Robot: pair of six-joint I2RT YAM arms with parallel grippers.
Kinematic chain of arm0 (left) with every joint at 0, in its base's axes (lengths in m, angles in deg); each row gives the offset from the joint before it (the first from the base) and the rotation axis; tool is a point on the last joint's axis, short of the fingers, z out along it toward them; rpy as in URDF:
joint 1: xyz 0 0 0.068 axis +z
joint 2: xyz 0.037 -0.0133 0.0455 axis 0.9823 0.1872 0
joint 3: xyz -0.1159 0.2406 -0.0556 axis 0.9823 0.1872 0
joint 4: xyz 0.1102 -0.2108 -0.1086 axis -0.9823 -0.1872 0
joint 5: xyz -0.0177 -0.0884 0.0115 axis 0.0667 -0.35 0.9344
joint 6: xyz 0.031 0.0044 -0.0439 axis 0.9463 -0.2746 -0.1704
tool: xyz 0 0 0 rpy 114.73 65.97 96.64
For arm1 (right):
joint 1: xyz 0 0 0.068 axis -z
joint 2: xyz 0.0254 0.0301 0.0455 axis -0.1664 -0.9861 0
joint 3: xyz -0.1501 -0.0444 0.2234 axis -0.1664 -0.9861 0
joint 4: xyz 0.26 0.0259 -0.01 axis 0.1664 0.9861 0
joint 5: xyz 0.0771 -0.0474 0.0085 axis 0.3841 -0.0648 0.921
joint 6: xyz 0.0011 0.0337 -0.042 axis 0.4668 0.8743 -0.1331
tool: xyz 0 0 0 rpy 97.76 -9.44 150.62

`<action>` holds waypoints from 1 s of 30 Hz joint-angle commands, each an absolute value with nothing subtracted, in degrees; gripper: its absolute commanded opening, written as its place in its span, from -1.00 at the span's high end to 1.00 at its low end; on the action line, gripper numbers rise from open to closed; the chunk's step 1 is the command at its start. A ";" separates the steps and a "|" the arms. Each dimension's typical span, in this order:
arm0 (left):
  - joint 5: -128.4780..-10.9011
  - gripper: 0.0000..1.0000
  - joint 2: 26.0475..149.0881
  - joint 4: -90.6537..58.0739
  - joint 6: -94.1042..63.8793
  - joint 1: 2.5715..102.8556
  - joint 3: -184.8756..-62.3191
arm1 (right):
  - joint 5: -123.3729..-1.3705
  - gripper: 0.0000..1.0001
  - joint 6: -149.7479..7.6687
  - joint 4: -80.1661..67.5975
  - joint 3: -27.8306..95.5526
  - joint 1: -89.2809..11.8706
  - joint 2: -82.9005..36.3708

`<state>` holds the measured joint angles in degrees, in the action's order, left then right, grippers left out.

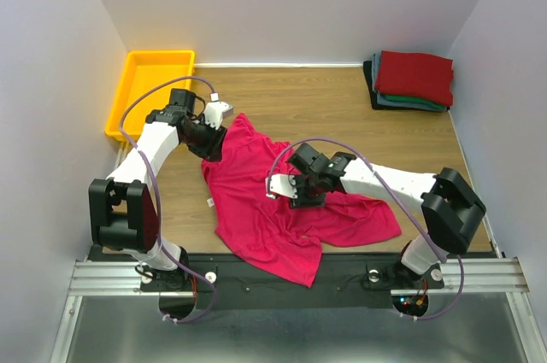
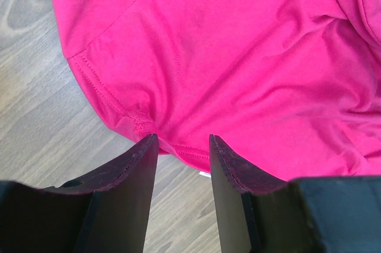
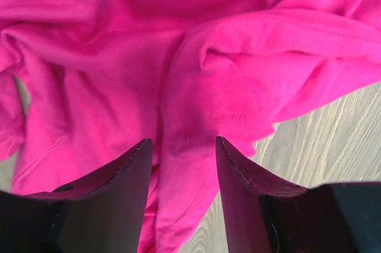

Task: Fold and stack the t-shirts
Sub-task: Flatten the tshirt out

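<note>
A crimson t-shirt (image 1: pixel 273 205) lies crumpled and unfolded across the middle of the table. My left gripper (image 1: pixel 211 143) sits at its far left edge. In the left wrist view that gripper (image 2: pixel 181 140) is open, with bare wood between its fingers and the shirt's stitched hem (image 2: pixel 178 149) just past the tips. My right gripper (image 1: pixel 292 195) hovers over the shirt's middle. In the right wrist view it (image 3: pixel 181 141) is open, and a loose fold of the shirt (image 3: pixel 190 146) runs between the fingers without being pinched. Folded t-shirts (image 1: pixel 413 79), dark red on top of teal and dark ones, are stacked at the back right.
A yellow tray (image 1: pixel 128 94) stands at the back left corner, close behind the left arm. White walls close in the table on three sides. Bare wood shows between the crimson shirt and the folded stack.
</note>
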<state>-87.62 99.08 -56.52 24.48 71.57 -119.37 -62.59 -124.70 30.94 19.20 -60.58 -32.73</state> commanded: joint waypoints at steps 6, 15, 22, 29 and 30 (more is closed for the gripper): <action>-87.71 -0.03 96.71 -56.63 25.12 71.92 -119.02 | -65.00 -0.01 -127.86 26.17 17.21 -61.52 -34.73; -87.80 -0.03 97.77 -56.54 25.03 71.92 -119.89 | -67.46 0.31 -128.75 26.26 15.88 -61.43 -32.45; -88.06 -0.03 98.91 -56.45 25.38 71.92 -120.86 | -68.17 0.68 -126.99 26.69 18.17 -61.52 -31.04; -88.50 -0.03 99.96 -56.36 25.73 71.92 -121.83 | -67.90 0.62 -125.14 28.98 21.07 -61.43 -31.74; -88.50 -0.03 100.05 -56.45 25.82 71.92 -121.83 | -67.82 0.61 -125.05 29.15 20.89 -61.43 -31.83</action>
